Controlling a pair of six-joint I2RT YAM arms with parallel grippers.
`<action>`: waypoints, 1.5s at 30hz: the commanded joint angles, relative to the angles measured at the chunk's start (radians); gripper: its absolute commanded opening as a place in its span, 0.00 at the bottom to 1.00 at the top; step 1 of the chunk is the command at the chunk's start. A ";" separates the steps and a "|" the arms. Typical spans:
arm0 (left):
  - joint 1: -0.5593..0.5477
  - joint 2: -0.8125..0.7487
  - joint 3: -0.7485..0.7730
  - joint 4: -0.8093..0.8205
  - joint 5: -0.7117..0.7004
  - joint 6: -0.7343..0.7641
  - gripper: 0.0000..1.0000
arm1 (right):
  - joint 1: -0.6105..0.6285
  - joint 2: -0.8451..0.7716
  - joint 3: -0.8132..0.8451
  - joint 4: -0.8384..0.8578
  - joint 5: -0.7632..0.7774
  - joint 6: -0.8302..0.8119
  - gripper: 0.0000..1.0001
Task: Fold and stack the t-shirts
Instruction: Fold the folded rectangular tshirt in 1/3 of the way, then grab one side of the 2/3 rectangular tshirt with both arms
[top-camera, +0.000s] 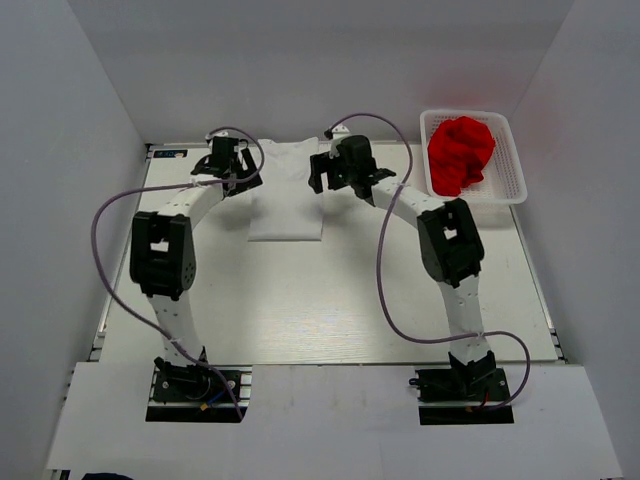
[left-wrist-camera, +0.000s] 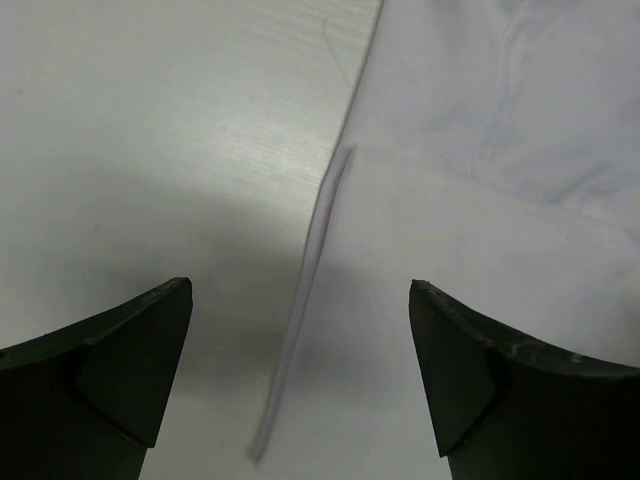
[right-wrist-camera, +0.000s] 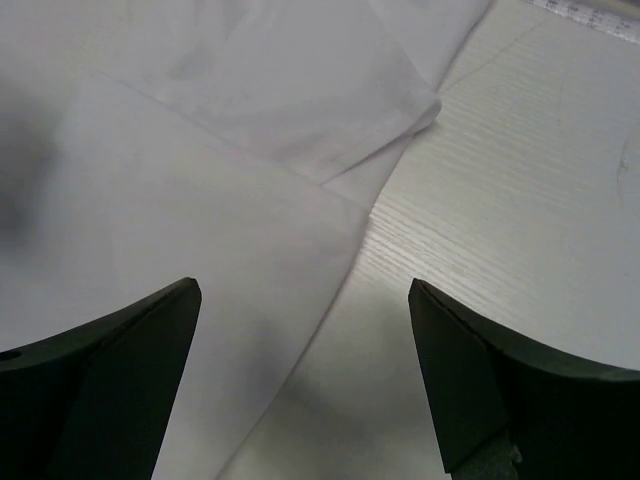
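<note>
White cloth is lying flat near the middle of the table's (top-camera: 330, 300) far edge: the white t-shirt (top-camera: 287, 205), its body stretching toward the near edge (collar end at the far edge). The left arm (top-camera: 160, 250) is reaching over the shirt's left side and the right arm (top-camera: 450, 240) over its right side. Both sets of jaws are standing wide apart, grasping nothing. Each wrist view is showing the shirt's edge and bare table between them, and the right one is showing a sleeve folded onto the body. The red t-shirt (top-camera: 460, 152) is sitting crumpled in the white lattice basket (top-camera: 508, 185) at the table's far right corner, well apart from the white one.
</note>
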 joint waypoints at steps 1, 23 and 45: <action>-0.005 -0.215 -0.143 -0.106 -0.047 -0.086 1.00 | 0.006 -0.173 -0.178 0.037 -0.066 0.125 0.90; -0.001 -0.378 -0.689 0.257 0.228 -0.186 0.86 | 0.084 -0.230 -0.516 0.061 -0.169 0.412 0.90; -0.001 -0.220 -0.583 0.169 0.209 -0.228 0.00 | 0.089 -0.171 -0.507 0.107 -0.132 0.463 0.00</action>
